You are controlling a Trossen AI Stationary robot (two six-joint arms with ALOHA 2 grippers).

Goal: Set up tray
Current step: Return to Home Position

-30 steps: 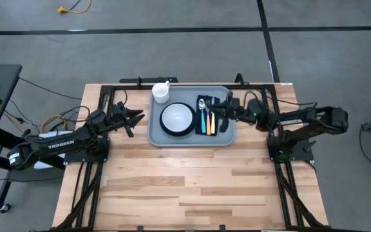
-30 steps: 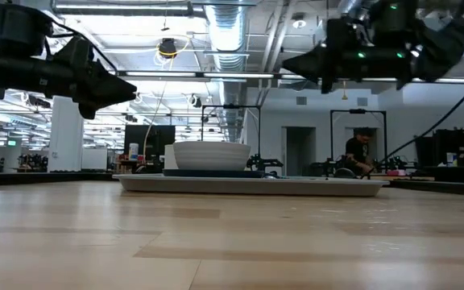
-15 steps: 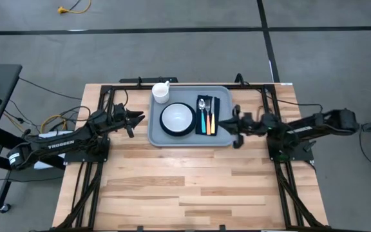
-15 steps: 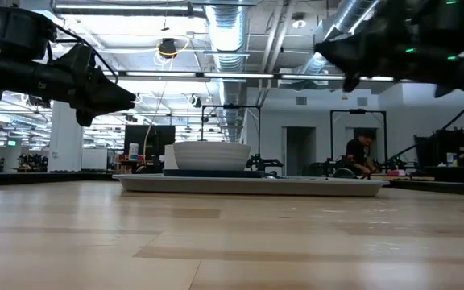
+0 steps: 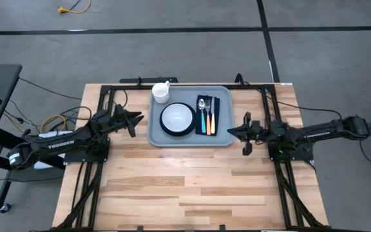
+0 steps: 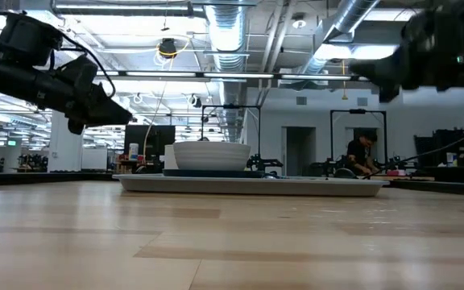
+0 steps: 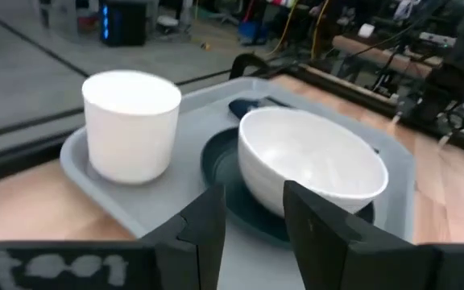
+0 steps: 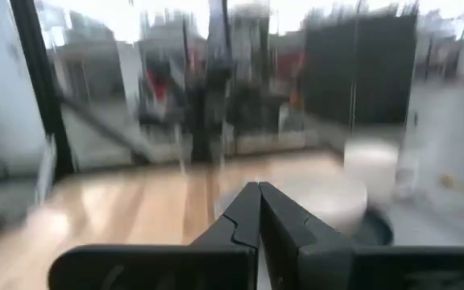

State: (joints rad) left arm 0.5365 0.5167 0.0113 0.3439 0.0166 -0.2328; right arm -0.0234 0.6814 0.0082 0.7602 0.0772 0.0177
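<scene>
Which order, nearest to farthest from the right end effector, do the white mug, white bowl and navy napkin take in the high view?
The right end effector is by the tray's right edge; the left end effector waits off its left edge.
1. The navy napkin, on the tray's right part.
2. The white bowl, at the tray's middle.
3. The white mug, at the tray's far left corner.

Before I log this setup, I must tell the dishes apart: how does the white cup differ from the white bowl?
The cup is narrow and straight-sided; the bowl is wide, with curved sides. The cup stands directly on the tray, near a corner; the bowl sits on the dark plate. Both are plain white and upright.
</scene>
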